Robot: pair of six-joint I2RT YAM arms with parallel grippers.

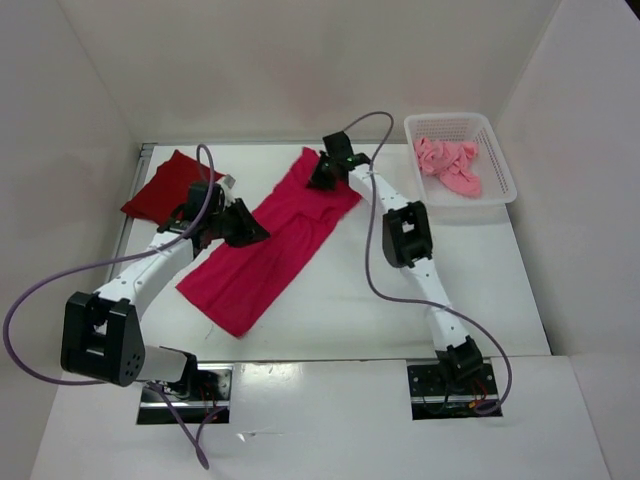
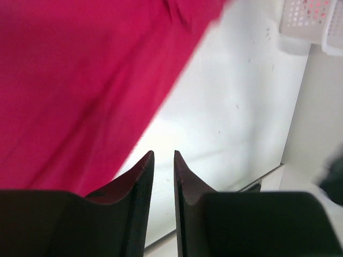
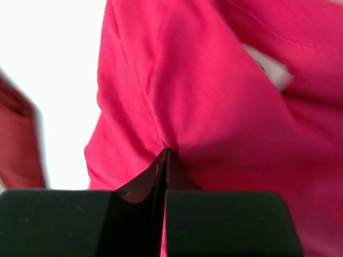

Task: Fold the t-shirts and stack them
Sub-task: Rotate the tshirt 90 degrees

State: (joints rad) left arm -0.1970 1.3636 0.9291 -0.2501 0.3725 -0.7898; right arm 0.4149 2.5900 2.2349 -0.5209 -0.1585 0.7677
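- The magenta t-shirt point(image 1: 268, 248) is lying spread in a long slanted band across the middle of the table point(image 1: 330, 310). One end is pointing toward the near left corner and the other is reaching toward the far edge.
- The right gripper point(image 1: 320, 185) is bearing down on the far end of that shirt. In the right wrist view its fingers point(image 3: 140, 184) are pressing tight together, and a small pucker of magenta cloth point(image 3: 214, 107) is gathering at their tips, so the pincer is pinching the magenta t-shirt.
- The left gripper point(image 1: 255, 232) is hovering at the shirt's left edge, about halfway along the band. In the left wrist view its fingers point(image 2: 140, 176) are standing slightly apart with a narrow slit between them. Bare table point(image 2: 241, 107) is showing through the slit, and the magenta cloth point(image 2: 80, 80) is lying just to one side of them. Nothing is sitting between the jaws.
- The dark red t-shirt point(image 1: 165, 187) is resting as a folded, roughly square pile in the far left corner, apart from the magenta one.
- The salmon t-shirt point(image 1: 450, 165) is lying crumpled inside the white mesh basket point(image 1: 500, 185), which is sitting at the far right corner.
- A purple cable point(image 1: 372, 250) is looping along each arm.
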